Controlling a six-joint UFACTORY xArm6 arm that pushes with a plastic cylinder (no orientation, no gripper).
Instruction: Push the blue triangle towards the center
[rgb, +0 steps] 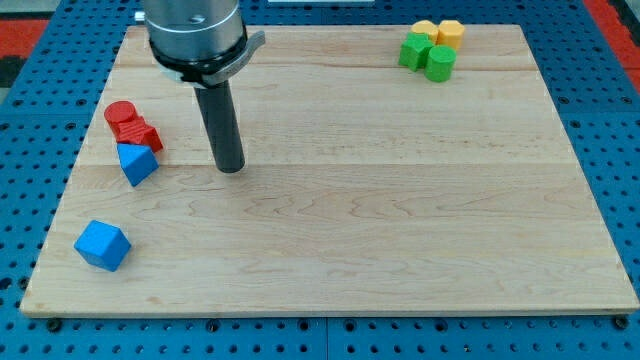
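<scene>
The blue triangle (136, 163) lies near the board's left edge, touching the red blocks above it. My tip (231, 168) rests on the wooden board (340, 200), to the right of the blue triangle with a clear gap between them, at about the same height in the view. A red cylinder (120, 115) and a red block (140, 136) sit just above the triangle. A blue cube (103, 245) lies lower left.
At the top right stand two green blocks (428, 56) and two yellow blocks (440, 32) in a tight cluster. The board sits on a blue perforated table (30, 200).
</scene>
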